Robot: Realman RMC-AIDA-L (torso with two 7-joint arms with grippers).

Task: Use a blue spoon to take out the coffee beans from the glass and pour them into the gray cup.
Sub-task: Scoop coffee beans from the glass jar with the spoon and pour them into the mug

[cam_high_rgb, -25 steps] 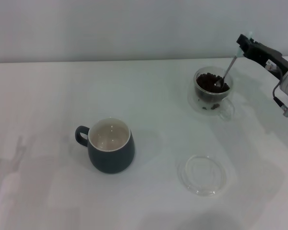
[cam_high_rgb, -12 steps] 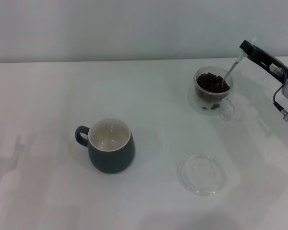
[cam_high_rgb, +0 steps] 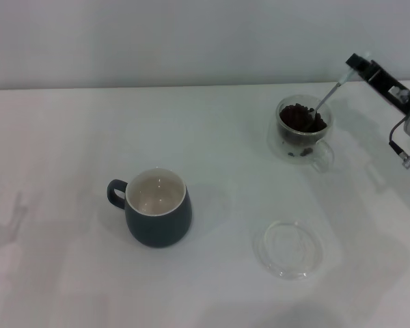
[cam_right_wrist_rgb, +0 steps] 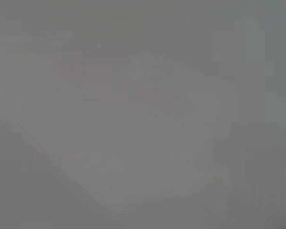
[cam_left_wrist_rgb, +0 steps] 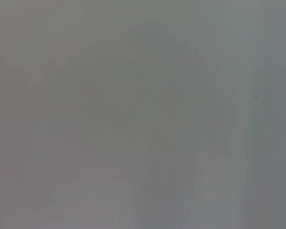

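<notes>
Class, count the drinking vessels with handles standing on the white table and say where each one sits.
2. The dark blue-gray ceramic mug stands left of centre. The clear double-walled glass cup of coffee beans stands far right, with the right gripper holding the light-blue-handled spoon into it.

blue spoon [cam_high_rgb: 326,100] — tilted in glass [cam_high_rgb: 302,130]

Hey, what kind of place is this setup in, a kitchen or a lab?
Likely a lab test bench, not a kitchen: a bare white table against a blank wall, a few staged items, the gray cup and the glass of coffee beans, and a robot's right claw.
</notes>
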